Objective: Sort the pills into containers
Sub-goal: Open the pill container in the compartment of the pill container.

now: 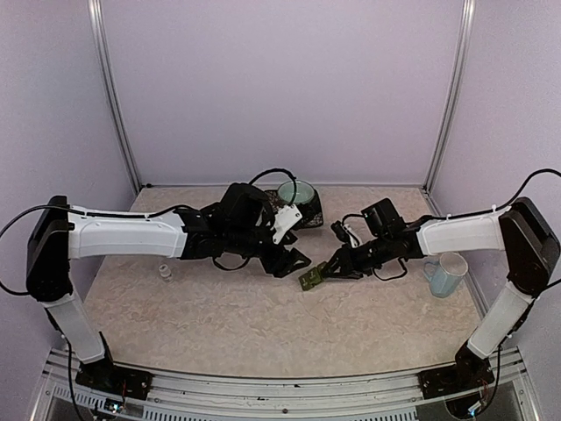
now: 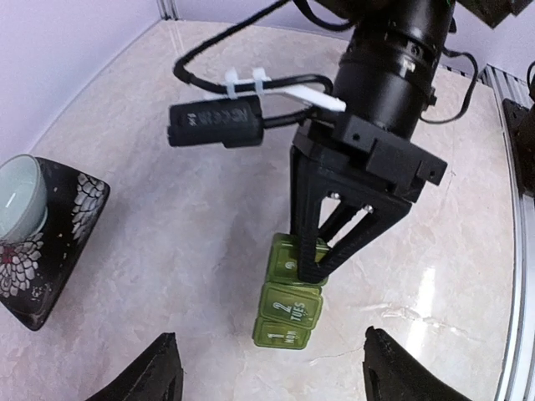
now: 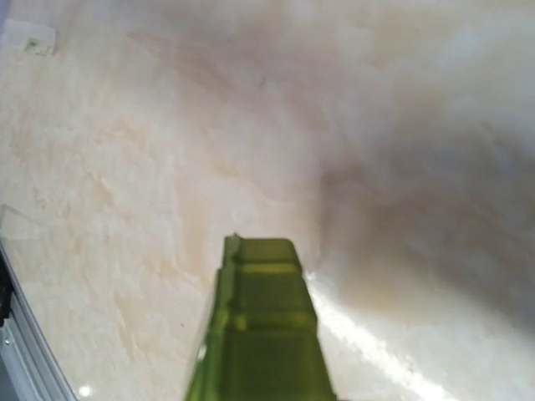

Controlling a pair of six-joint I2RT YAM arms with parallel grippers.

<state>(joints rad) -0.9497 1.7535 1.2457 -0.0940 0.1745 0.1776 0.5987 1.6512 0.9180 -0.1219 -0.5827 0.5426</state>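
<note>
right gripper [image 2: 311, 261] clamped on one end of green containers [image 2: 288, 307], strip near middle of table [image 1: 219, 324], possibly lifted slightly, hard to tell, left gripper [image 2: 267, 376] spread wide just beside it

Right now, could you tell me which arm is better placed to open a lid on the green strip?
Probably left: the right gripper is clamped on one end of the green strip, while the left gripper hangs open, empty, facing its free lids.
</note>
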